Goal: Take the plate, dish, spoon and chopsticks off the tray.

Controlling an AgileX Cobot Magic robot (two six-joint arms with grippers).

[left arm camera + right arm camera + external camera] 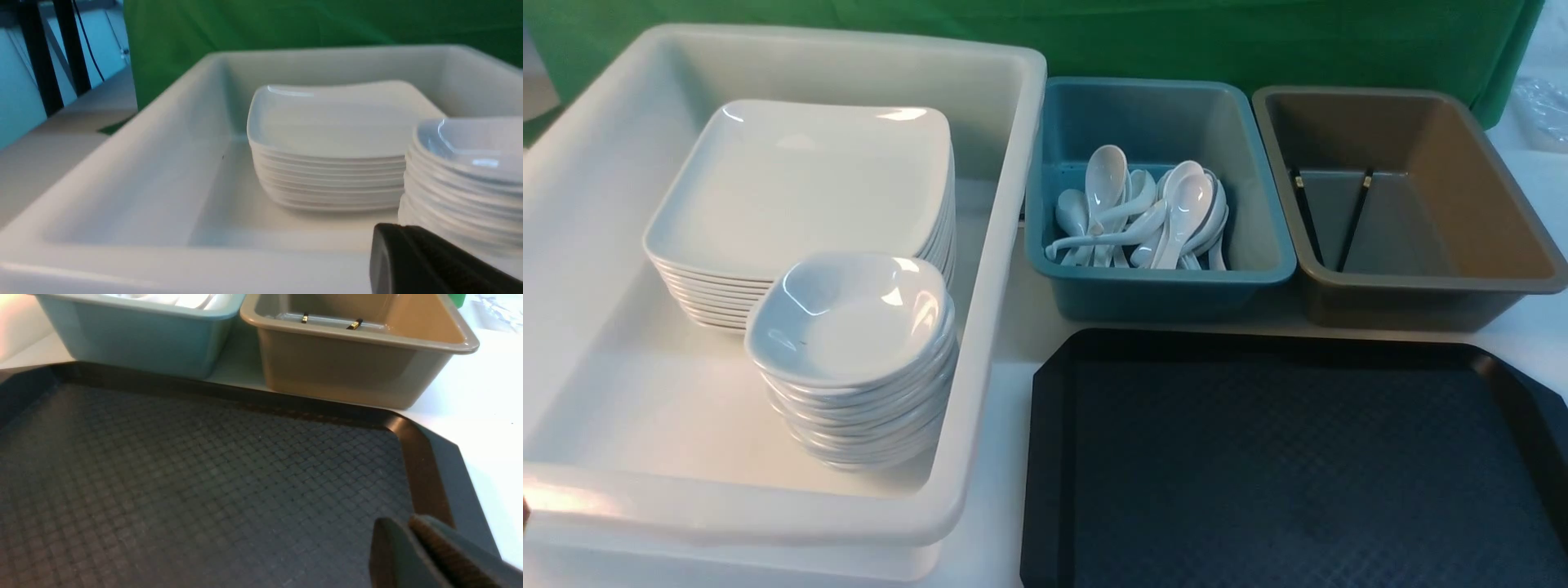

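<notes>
The black tray [1290, 457] lies at the front right with nothing on its floor; it fills the right wrist view [204, 477]. The plate [809, 180] tops a stack of plates in the white tub [1013, 204]. The dish [849, 314] tops a stack of dishes in front of the plates. Several spoons [1143, 212] lie in the teal bin [1160, 290]. The chopsticks [1356, 216] lie in the brown bin [1421, 302]. My left gripper [402, 228] is shut and empty in front of the tub's near wall. My right gripper [408, 520] is shut and empty over the tray's right part. Neither gripper shows in the front view.
The tub stands at the left, the teal and brown bins side by side behind the tray. A green cloth hangs behind them. White tabletop [482, 400] shows to the right of the tray and the brown bin [347, 371].
</notes>
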